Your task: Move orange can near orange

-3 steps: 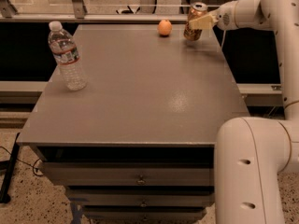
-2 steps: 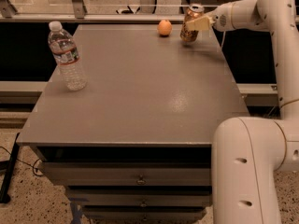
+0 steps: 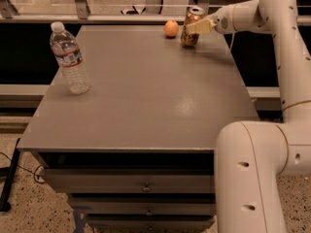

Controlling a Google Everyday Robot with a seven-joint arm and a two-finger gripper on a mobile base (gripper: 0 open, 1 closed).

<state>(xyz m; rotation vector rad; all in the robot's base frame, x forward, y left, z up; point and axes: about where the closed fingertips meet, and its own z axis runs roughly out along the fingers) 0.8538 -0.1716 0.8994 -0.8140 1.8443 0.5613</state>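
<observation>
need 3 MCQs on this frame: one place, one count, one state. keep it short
1. Where is the orange?
A) at the table's front edge
B) touching the water bottle
C) at the far edge, beside the orange can

2. How many objects besides the arm are on or over the table?
A) two
B) three
C) five

3. The end effector is:
A) shut on the orange can
B) open above the water bottle
C) empty, off the table

Answers:
1 C: the orange sits at the far edge, next to the can.
2 B: there is an orange, an orange can and a water bottle.
3 A: the end effector clasps the can's side near the far right corner.
</observation>
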